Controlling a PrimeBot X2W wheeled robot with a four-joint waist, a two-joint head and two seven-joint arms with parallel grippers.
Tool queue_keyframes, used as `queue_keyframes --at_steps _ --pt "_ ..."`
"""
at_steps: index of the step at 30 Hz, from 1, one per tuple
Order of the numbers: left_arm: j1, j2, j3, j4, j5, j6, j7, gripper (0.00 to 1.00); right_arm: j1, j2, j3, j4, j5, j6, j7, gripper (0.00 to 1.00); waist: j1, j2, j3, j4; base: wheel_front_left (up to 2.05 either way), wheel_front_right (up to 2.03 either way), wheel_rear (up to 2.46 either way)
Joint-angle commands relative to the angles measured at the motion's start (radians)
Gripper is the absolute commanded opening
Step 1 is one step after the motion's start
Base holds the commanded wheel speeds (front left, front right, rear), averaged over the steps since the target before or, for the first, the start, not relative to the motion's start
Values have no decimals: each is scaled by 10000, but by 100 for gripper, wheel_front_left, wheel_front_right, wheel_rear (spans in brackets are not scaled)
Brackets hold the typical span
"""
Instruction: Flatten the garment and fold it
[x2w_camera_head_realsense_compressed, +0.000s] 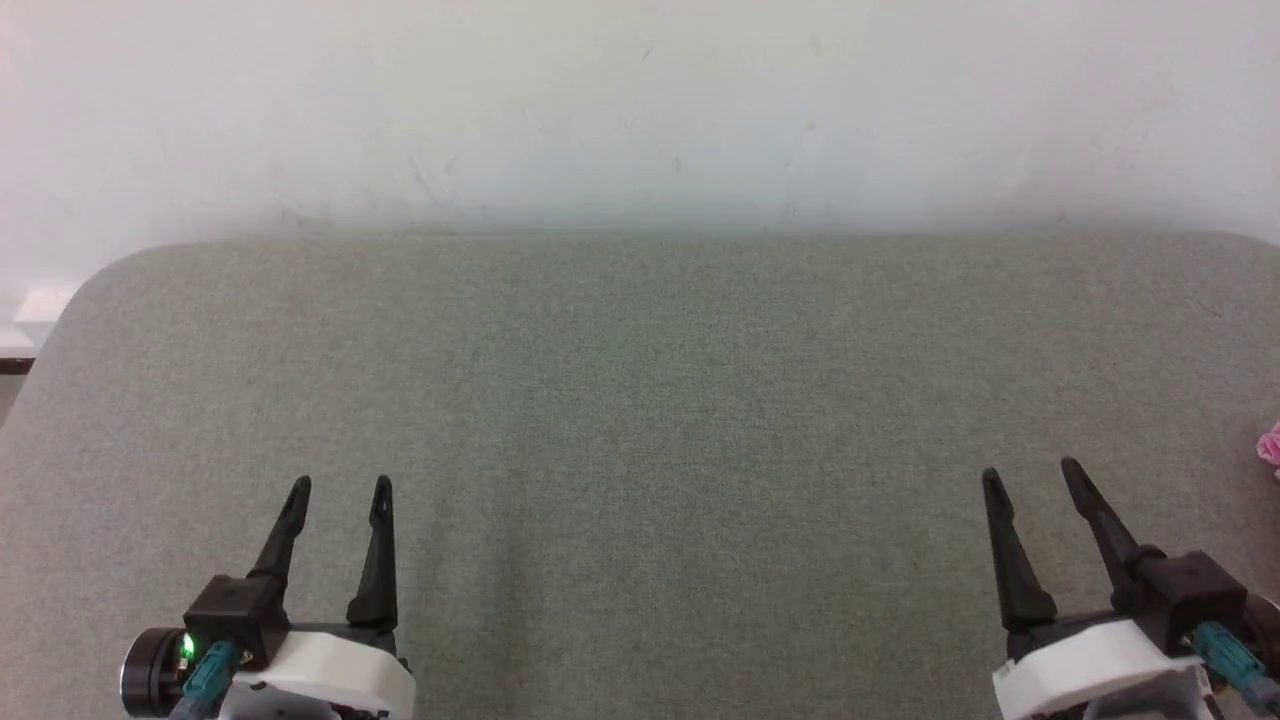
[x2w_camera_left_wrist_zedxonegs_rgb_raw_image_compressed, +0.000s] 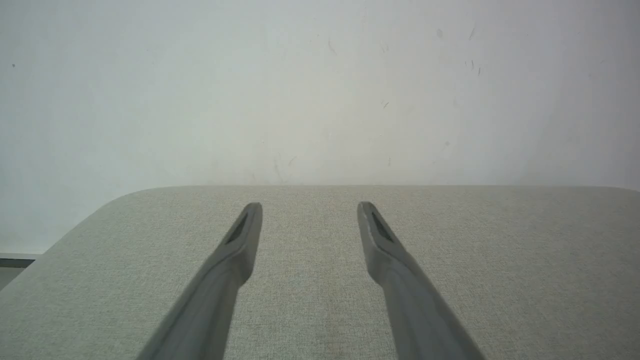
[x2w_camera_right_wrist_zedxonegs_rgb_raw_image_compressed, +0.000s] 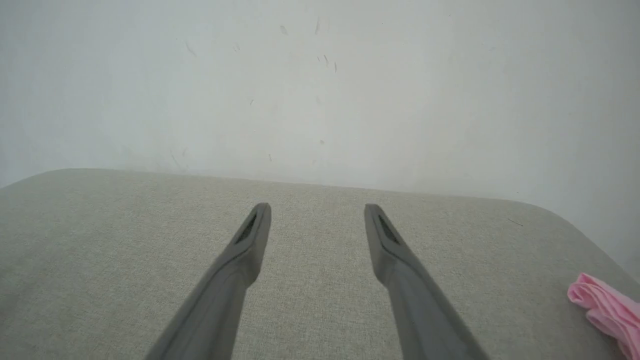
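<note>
Bunched pink garment (x2w_camera_right_wrist_zedxonegs_rgb_raw_image_compressed: 607, 310) on woven grey surface (x2w_camera_right_wrist_zedxonegs_rgb_raw_image_compressed: 100, 250)

Grey-green fabric table (x2w_camera_head_realsense_compressed: 640, 400) (white wall (x2w_camera_head_realsense_compressed: 640, 100))

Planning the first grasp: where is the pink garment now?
The garment lies bunched at the right edge of the table, right of the right gripper, apart from it.

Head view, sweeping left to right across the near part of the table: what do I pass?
left gripper, jaws apart → right gripper, jaws apart → pink garment, cut off by the right edge of the view
</note>
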Motion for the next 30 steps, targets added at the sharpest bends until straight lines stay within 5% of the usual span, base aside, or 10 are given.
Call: queue_keyframes --at_steps 1,7,8,30 --pt "47 -40 44 26 50 -88 -47 100 242 45 -105 -79 40 -19 12 100 1 0 -52 -38 0 0 0" --pt "94 -96 119 203 51 -194 -47 100 482 59 -53 -149 353 -19 31 100 1 0 -141 -197 0 0 0" --pt "2 -80 67 188 10 -112 4 0 397 17 -67 -88 340 0 29 0 2 0 -124 -180 0 0 0" --pt "-27 -184 6 -32 204 7 405 0 228 18 -39 -100 193 -3 309 0 1 0 -141 -226 0 0 0"
